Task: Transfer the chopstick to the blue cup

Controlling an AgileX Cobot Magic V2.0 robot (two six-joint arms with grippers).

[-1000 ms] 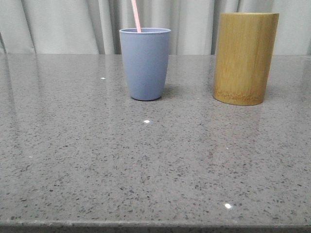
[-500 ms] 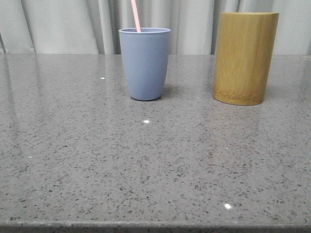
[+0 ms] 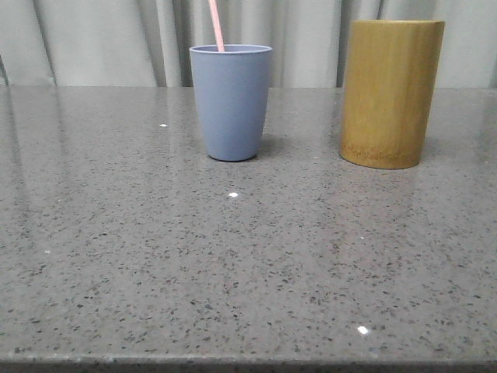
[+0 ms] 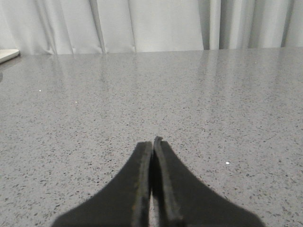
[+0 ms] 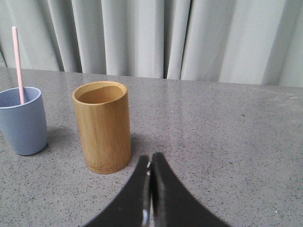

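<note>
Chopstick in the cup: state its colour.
Pale pink chopstick, clearest in the right wrist view.

Pale pink chopstick [image 3: 217,26], greyish-blue cup [image 3: 231,101], seemingly plain yellow-brown bamboo cylinder [image 3: 390,93]

The scene is evenly and brightly lit by diffuse light from above. Small pinpoint glints are thrown on the polished speckled tabletop [image 3: 248,256] in the front view, and pale vertical streaks from the curtain [image 3: 101,39] are mirrored in its far part. Soft, short shadows are cast beside the blue cup [image 3: 231,101] and the bamboo cylinder [image 3: 390,93], toward the right. In the left wrist view the left pincer [image 4: 153,156] is rendered as a dark, slightly soft silhouette, while the tabletop beyond is sharp. The right pincer [image 5: 150,170] is likewise seen dark and somewhat blurred. No edge distortion is noticed.
</note>
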